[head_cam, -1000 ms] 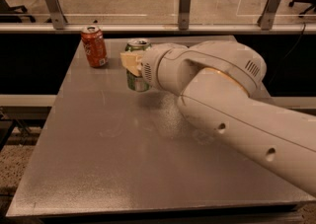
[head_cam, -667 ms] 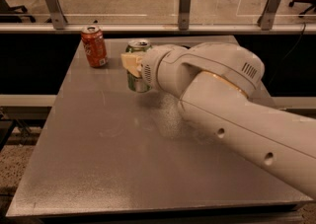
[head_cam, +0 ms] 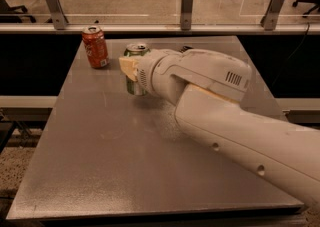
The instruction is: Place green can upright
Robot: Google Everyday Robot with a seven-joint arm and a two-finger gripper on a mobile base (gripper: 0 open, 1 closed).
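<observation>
The green can (head_cam: 136,50) is held upright just above the grey table (head_cam: 115,161) at its far middle, silver top up. My gripper (head_cam: 133,69) reaches in from the right and is shut on the can's body. One tan finger (head_cam: 127,66) lies across the can's near left side; the other finger is hidden behind the can. The can's lower edge shows below the finger, just above the table top. My thick white arm (head_cam: 240,121) runs from the lower right up to the can.
An orange-red soda can (head_cam: 95,46) stands upright at the table's far left, about a can's width left of the green can. A rail with metal posts (head_cam: 187,1) and glass panels runs behind the table's far edge.
</observation>
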